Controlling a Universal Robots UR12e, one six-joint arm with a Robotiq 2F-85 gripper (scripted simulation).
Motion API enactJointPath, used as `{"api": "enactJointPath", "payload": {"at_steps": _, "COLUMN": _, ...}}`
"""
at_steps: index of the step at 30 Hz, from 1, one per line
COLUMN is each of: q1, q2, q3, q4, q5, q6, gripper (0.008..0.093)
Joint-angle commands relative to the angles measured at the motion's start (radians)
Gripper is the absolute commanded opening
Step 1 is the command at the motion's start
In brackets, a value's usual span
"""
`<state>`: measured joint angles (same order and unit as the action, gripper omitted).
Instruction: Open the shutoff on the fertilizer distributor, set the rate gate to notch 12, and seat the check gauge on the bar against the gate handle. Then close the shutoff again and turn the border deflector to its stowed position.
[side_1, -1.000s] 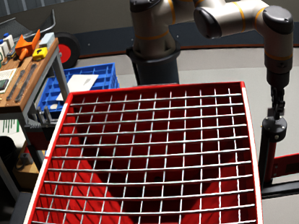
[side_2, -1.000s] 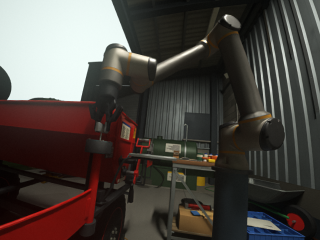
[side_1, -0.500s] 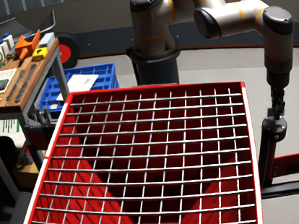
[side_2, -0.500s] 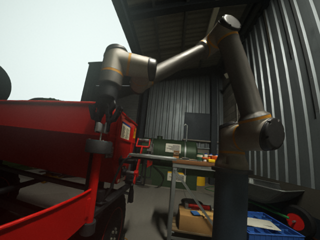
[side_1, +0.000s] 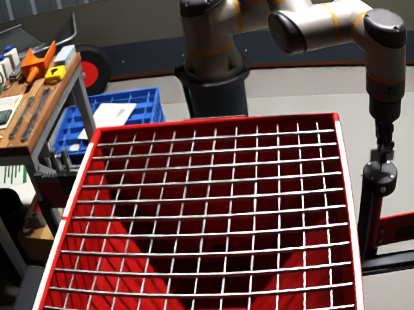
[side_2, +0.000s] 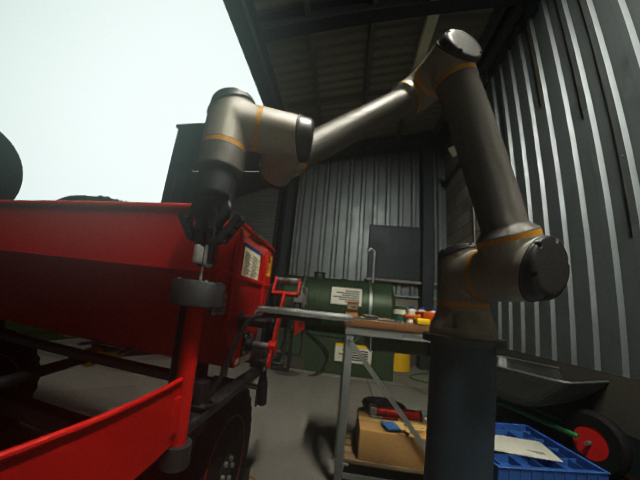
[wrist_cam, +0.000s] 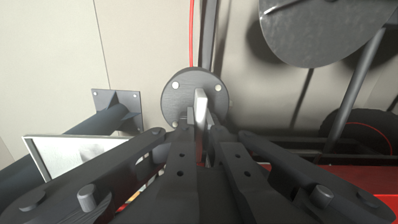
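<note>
A flat grey tab (wrist_cam: 201, 111) stands upright on the round dark cap (wrist_cam: 194, 97) of the border deflector post (side_1: 378, 200), beside the red hopper's right edge. That tab is gripped between the fingers of my gripper (wrist_cam: 199, 122), which points straight down onto the cap (side_2: 199, 293). From the second side camera the tab (side_2: 200, 254) shows just under the fingers (side_2: 207, 243). The post's red and black column runs down from the cap. The shutoff, rate gate and check gauge are out of sight.
The red hopper (side_1: 210, 215) with its wire grid fills the middle. A blue crate (side_1: 112, 117) lies behind it on the floor. A workbench (side_1: 30, 95) with tools stands at the left. The arm's pedestal (side_1: 217, 95) stands behind the hopper. A grey spreader disc (wrist_cam: 320, 30) hangs below.
</note>
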<state>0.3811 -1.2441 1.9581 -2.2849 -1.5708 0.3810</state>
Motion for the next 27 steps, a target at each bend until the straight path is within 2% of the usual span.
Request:
{"api": "enactJointPath", "payload": {"at_steps": 1, "q1": 0.000, "q2": 0.000, "q3": -0.001, "q4": 0.000, "q5": 0.000, "q6": 0.000, "gripper": 0.0090}}
{"api": "enactJointPath", "payload": {"at_steps": 16, "q1": 0.000, "q2": 0.000, "q3": -0.001, "q4": 0.000, "q5": 0.000, "q6": 0.010, "gripper": 0.0080}}
{"api": "enactJointPath", "payload": {"at_steps": 27, "q1": 0.000, "q2": 0.000, "q3": -0.001, "q4": 0.000, "q5": 0.000, "q6": 0.080, "gripper": 0.0080}}
